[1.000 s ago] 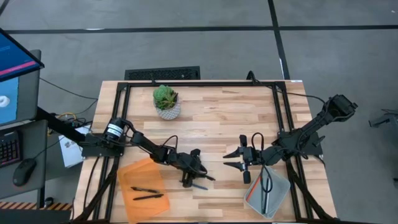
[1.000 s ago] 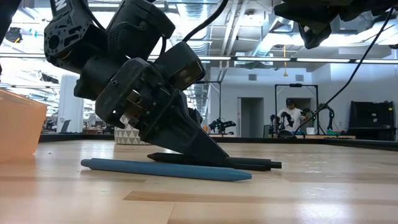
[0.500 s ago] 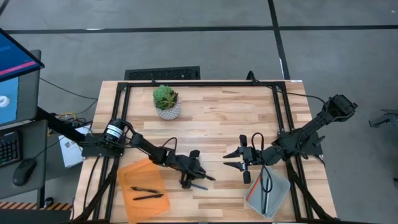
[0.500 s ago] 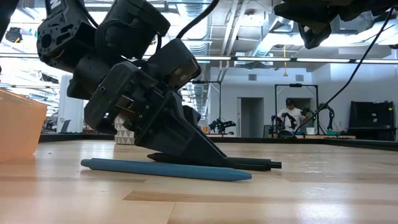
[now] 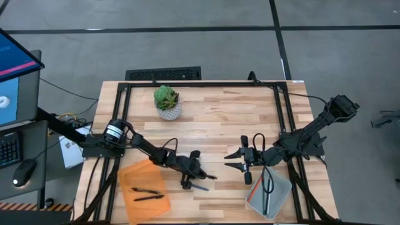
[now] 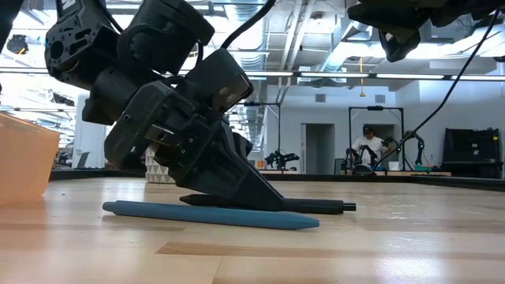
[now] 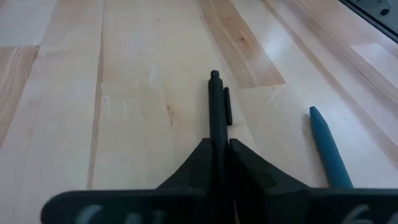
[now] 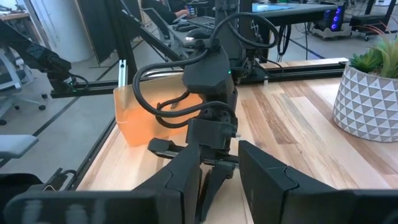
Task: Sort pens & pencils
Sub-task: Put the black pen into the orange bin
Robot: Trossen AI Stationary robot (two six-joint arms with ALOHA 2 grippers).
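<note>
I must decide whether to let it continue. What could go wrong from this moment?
The left gripper has its fingers closed on the black pen near its middle, but the pen may tilt or slip when lifted. The blue pen lies close beside it and could be knocked and roll. The right gripper waits open above the table.

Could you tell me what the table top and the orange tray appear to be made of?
The table top looks like pale wood in joined strips, with visible grain and a smooth, lightly glossy finish. The orange tray looks like translucent plastic: the light glows through its wall in the low view.
</note>
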